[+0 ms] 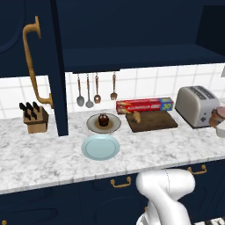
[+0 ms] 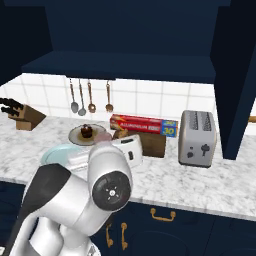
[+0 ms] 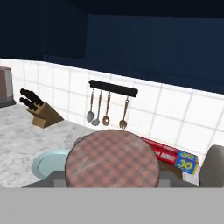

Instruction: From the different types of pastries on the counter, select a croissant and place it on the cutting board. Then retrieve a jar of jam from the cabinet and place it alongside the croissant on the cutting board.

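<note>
Hand view: jar of jam (image 3: 112,159) close up against the lens, checked reddish lid facing the camera, gripped between the fingers with the lid covering their tips. Behind it, hanging utensils (image 3: 106,109) on the tiled wall, knife block (image 3: 41,114) off to the left, red foil box (image 3: 175,157) to the right.

Left base view: croissant (image 1: 136,117) lying on the cutting board (image 1: 156,121), near the board's left edge, rest of the board bare. Board set toward the back edge of the counter (image 1: 44,154), just in front of the foil box and left of the toaster (image 1: 197,105). Chocolate cupcake (image 1: 103,119) on a brown plate left of the board; pale blue plate (image 1: 100,147) nearer the counter's front edge. Cabinet (image 1: 132,30) above, its door (image 1: 59,88) swung open, brass handle on the left.

Right base view: gripper (image 2: 134,149) partly behind the arm, low before the board's front edge.
</note>
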Tool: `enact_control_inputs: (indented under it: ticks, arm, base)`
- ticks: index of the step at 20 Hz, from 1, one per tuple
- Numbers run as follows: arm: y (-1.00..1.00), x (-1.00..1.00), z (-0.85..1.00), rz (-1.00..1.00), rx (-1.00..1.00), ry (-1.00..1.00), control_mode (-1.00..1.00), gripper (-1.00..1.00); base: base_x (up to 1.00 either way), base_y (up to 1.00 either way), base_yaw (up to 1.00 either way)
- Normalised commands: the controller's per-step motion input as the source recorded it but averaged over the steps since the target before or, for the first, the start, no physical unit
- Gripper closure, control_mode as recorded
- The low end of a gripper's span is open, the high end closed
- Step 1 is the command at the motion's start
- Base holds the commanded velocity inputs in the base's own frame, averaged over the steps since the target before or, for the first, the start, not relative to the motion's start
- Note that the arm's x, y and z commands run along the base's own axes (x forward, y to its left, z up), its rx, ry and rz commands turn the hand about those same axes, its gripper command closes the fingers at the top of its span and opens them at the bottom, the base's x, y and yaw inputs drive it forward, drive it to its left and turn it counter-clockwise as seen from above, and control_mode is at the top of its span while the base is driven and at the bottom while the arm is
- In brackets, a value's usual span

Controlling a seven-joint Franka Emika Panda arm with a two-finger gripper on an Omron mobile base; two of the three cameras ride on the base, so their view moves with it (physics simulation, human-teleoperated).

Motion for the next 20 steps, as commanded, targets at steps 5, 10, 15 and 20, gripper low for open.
enact_control_inputs:
  ticks: [5,10,15,20]
  arm:
    - [0.58,0.15,-0.98,-0.27,0.07,-0.13,-1.00,1.00]
    - [0.41,0.50,-0.93,-0.04,0.09,-0.15,-1.00,1.00]
    - [0.07,0.68,-0.63,0.00,0.15,-0.22,-1.00,1.00]
    - [0.30,0.59,-0.08,-0.12,0.01,-0.04,-1.00,1.00]
  base:
    - [0.00,0.00,0.00]
    - [0.00,0.00,0.00]
    - [0.00,0.00,0.00]
    - [0.00,0.00,0.00]
